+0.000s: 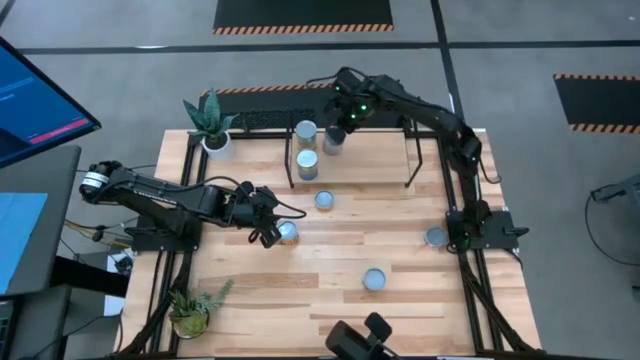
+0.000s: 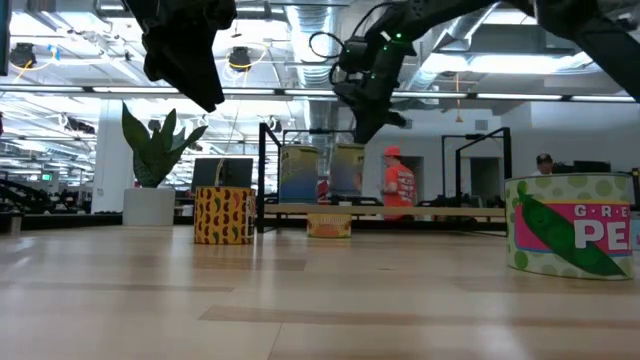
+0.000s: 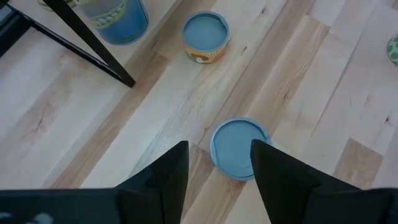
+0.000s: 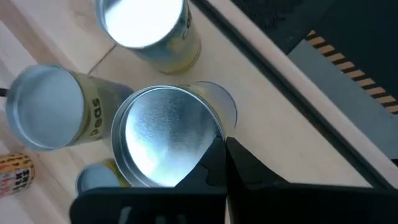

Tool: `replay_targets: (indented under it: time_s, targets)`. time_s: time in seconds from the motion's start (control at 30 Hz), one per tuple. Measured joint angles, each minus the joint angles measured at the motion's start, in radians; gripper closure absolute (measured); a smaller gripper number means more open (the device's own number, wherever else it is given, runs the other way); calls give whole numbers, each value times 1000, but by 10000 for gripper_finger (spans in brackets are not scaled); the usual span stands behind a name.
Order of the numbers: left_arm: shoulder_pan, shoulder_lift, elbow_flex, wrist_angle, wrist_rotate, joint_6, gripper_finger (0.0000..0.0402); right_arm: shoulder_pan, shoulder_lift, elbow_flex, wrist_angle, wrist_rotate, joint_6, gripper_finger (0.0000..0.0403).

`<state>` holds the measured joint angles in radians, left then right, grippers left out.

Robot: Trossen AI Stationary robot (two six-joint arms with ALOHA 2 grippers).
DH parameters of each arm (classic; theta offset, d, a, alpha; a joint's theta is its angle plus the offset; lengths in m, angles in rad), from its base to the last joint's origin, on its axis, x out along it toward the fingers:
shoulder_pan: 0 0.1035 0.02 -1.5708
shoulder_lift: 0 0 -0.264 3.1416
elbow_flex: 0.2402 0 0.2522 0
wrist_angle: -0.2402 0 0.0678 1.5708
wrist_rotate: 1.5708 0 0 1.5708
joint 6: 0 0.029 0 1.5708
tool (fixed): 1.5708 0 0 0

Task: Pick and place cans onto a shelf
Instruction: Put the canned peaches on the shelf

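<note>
The shelf stands at the table's far side with three cans on its board, two of them at its left end. My right gripper is shut just above the third one, a silver-topped can, at the edge of its top. My left gripper is open, raised above a blue-topped can that stands on the table; its fingers stand on either side of the can's near edge, well above it. An orange-labelled can stands in front of the shelf. My right gripper's shut fingertips point down at the rim of the silver-topped can, which stands upright on the shelf. I cannot tell whether they touch it.
Two more cans stand on the table, one at the right and a green-labelled one near the front. Potted plants stand at the far left and near left corners. The shelf's black legs reach the table.
</note>
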<state>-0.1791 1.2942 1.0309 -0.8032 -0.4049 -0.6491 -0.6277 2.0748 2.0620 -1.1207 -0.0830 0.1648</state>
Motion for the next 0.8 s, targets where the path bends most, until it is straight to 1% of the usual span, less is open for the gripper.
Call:
replay_targets:
  time_s: [0.17, 0.37, 0.5, 0.7, 0.8]
  targets:
    - [0, 0, 0, 1, 1, 0, 239, 13, 40, 7, -37, 1, -9, 399]
    - [0, 0, 0, 1, 1, 1, 239, 28, 40, 8, -28, 4, -16, 367]
    - [0, 0, 0, 1, 1, 1, 239, 25, 41, 8, -24, 37, -17, 348]
    - [0, 0, 0, 1, 1, 0, 239, 16, 40, 8, 18, 42, -42, 337]
    - [0, 0, 0, 1, 2, 0, 239, 16, 19, 7, 22, 42, -42, 336]
